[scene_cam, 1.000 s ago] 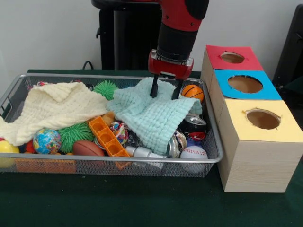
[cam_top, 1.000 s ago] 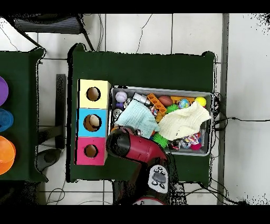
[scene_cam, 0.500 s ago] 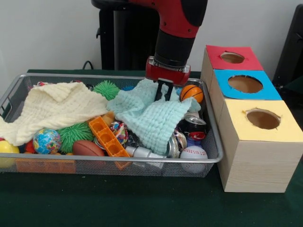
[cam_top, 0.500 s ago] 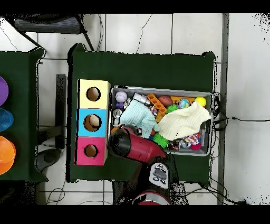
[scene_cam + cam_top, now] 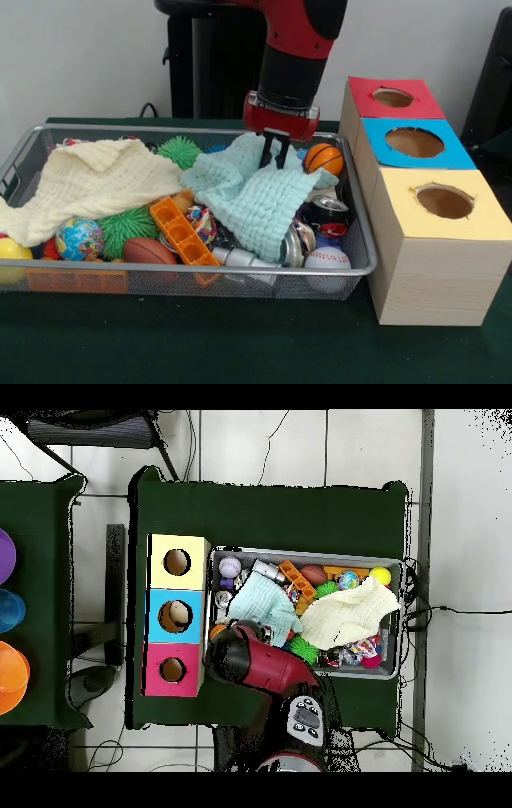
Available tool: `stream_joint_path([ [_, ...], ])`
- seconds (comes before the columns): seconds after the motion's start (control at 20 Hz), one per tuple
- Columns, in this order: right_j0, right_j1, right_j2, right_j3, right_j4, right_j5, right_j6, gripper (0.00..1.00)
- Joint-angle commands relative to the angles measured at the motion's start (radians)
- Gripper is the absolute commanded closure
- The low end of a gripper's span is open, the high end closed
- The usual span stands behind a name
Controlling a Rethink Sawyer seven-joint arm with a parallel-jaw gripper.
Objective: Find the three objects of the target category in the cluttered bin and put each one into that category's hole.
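Observation:
My gripper (image 5: pixel 274 156) is right of centre in the wire bin (image 5: pixel 200 270), shut on a raised fold of the mint cloth (image 5: pixel 256 196). That cloth drapes over the bin's right half and hides whatever lies under it. An orange mini basketball (image 5: pixel 325 158) sits just right of the fingers. A baseball (image 5: pixel 327 260) and a soda can (image 5: pixel 326 214) lie at the bin's near right corner. A brown football (image 5: pixel 148 250) and a globe ball (image 5: pixel 79 238) rest near the front left. In the overhead view the arm (image 5: pixel 255 664) covers the gripper; the mint cloth (image 5: pixel 262 606) shows beside it.
A cream cloth (image 5: pixel 96 184) covers the bin's left half. Green spiky balls (image 5: pixel 128 226), an orange block (image 5: pixel 182 232) and a yellow ball (image 5: pixel 10 252) lie in the clutter. Right of the bin stand the red box (image 5: pixel 392 98), blue box (image 5: pixel 414 142) and yellow box (image 5: pixel 444 202), each with a round hole.
The fingers, spread apart on the mint cloth a second ago, have shut on a fold of it, moving down slightly.

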Motion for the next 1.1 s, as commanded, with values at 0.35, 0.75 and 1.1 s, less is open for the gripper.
stream_joint_path([
  [0.35, -0.064, -0.335, -0.012, 0.056, -0.058, 0.295, 0.061, 1.00],
  [0.75, -0.175, -0.376, 0.029, 0.013, -0.117, 0.419, -0.028, 1.00],
  [1.1, -0.313, -0.383, 0.100, 0.017, -0.179, 0.404, -0.099, 1.00],
])
